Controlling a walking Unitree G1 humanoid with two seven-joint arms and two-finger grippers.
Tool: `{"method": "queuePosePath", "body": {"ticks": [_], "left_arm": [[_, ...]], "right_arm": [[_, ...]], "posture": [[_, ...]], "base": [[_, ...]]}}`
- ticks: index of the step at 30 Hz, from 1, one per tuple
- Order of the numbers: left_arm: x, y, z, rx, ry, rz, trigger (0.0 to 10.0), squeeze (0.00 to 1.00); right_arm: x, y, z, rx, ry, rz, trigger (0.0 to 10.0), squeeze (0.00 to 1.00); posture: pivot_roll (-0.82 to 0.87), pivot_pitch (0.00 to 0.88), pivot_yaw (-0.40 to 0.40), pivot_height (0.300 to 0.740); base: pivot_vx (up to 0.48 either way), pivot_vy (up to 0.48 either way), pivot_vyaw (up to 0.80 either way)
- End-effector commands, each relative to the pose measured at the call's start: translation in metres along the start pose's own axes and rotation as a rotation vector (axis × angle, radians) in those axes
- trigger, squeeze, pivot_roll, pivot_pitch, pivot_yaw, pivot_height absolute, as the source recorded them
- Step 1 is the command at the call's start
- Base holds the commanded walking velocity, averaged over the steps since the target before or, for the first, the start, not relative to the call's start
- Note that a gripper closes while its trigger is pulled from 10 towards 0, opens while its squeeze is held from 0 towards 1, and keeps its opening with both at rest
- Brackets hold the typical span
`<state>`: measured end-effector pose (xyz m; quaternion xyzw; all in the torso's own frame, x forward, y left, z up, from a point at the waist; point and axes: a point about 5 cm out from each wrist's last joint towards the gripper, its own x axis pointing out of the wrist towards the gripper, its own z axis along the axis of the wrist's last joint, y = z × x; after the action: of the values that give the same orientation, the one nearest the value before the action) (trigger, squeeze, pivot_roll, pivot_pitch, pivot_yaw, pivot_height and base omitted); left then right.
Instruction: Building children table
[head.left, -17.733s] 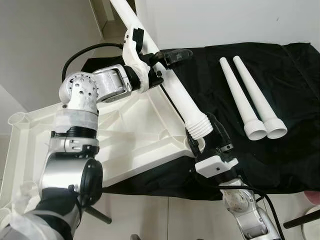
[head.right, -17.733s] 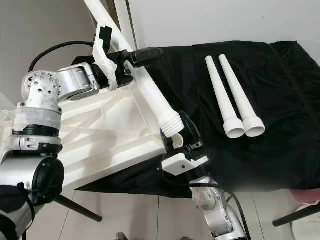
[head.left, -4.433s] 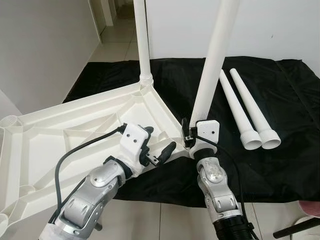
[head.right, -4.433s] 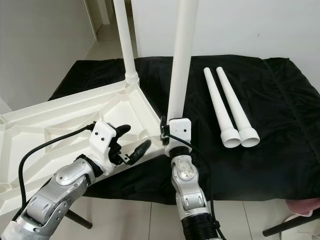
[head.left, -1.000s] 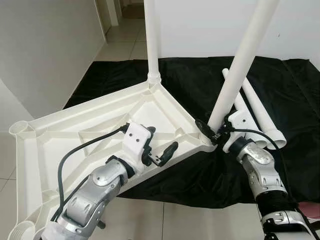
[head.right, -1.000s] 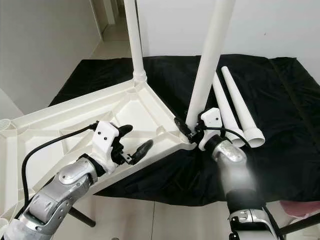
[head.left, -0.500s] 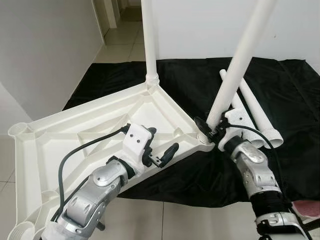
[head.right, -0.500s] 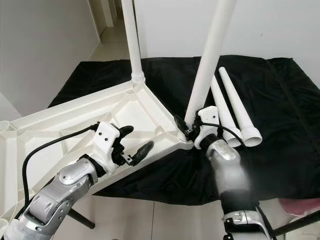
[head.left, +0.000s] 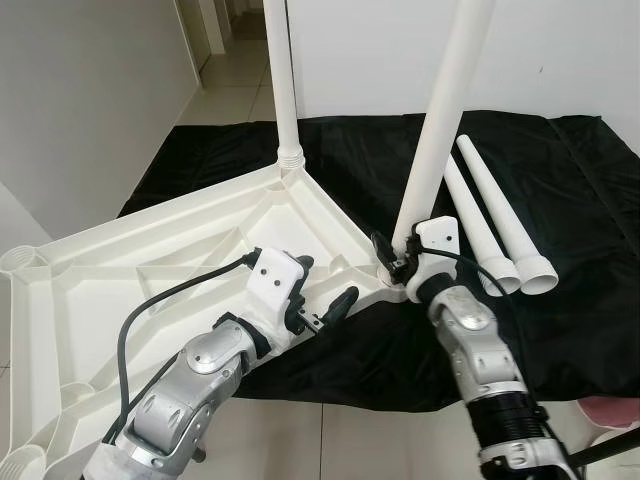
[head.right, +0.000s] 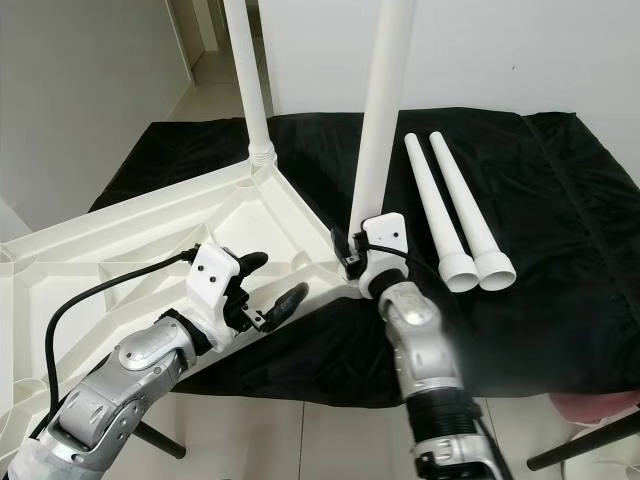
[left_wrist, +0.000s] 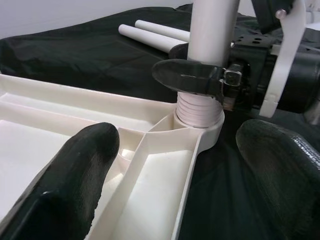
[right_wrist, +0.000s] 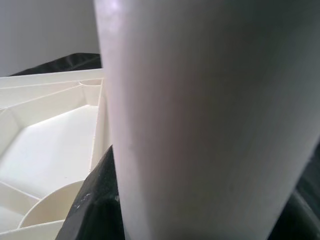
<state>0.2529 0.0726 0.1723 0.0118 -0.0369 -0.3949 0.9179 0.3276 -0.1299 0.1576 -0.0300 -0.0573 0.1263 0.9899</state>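
Observation:
The white tabletop (head.left: 150, 270) lies upside down, partly on a black cloth. One white leg (head.left: 283, 90) stands screwed into its far corner. A second white leg (head.left: 445, 120) rises almost upright from the near right corner socket (left_wrist: 197, 125), where its threaded end (left_wrist: 200, 107) sits. My right gripper (head.left: 398, 252) is shut on this leg just above the threads. My left gripper (head.left: 322, 302) hovers open over the tabletop's near edge, left of that socket, holding nothing. Two loose white legs (head.left: 505, 230) lie side by side on the cloth to the right.
The black cloth (head.left: 580, 200) covers a table up to a white wall (head.left: 560, 50). A grey wall (head.left: 80, 90) and a tiled hallway lie to the left. A pink object (head.left: 615, 410) and a black rod (head.left: 610, 450) sit at the lower right.
The leg in my right gripper has swung from a rightward lean to nearly upright over the corner socket. My left gripper has come down and now stays open in place. The camera shifted slightly.

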Motion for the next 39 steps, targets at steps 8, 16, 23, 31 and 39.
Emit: {"method": "queuePosePath", "body": {"ticks": [8, 16, 23, 31, 39], "left_arm": [[-0.003, -0.007, -0.004, -0.01, 0.012, -0.078, 10.0, 0.0], [-0.003, -0.007, -0.004, -0.01, 0.012, -0.078, 10.0, 0.0], [-0.002, -0.008, -0.005, -0.007, 0.012, -0.084, 10.0, 0.0], [-0.002, -0.008, -0.005, -0.008, 0.012, -0.088, 10.0, 0.0], [-0.002, -0.009, -0.006, -0.003, 0.015, -0.088, 10.0, 0.0]], "right_arm": [[-0.013, 0.016, -0.021, 0.025, 0.123, -0.293, 10.0, 0.0], [-0.022, 0.022, -0.023, 0.04, 0.128, -0.449, 10.0, 0.0], [-0.022, 0.022, -0.017, 0.059, 0.091, -0.468, 10.0, 0.0], [-0.02, 0.016, -0.007, 0.071, 0.008, -0.412, 10.0, 1.0], [-0.021, 0.007, 0.003, 0.082, -0.082, -0.299, 10.0, 1.0]], "posture": [[-0.03, 0.065, 0.054, 0.74], [-0.02, 0.048, 0.042, 0.74], [-0.02, 0.04, 0.043, 0.74], [-0.02, 0.043, 0.045, 0.74], [-0.03, 0.051, 0.045, 0.74]], "base": [[0.0, 0.0, 0.0], [0.0, 0.0, 0.0], [0.0, 0.0, 0.0], [0.0, 0.0, 0.0], [0.0, 0.0, 0.0]]}}
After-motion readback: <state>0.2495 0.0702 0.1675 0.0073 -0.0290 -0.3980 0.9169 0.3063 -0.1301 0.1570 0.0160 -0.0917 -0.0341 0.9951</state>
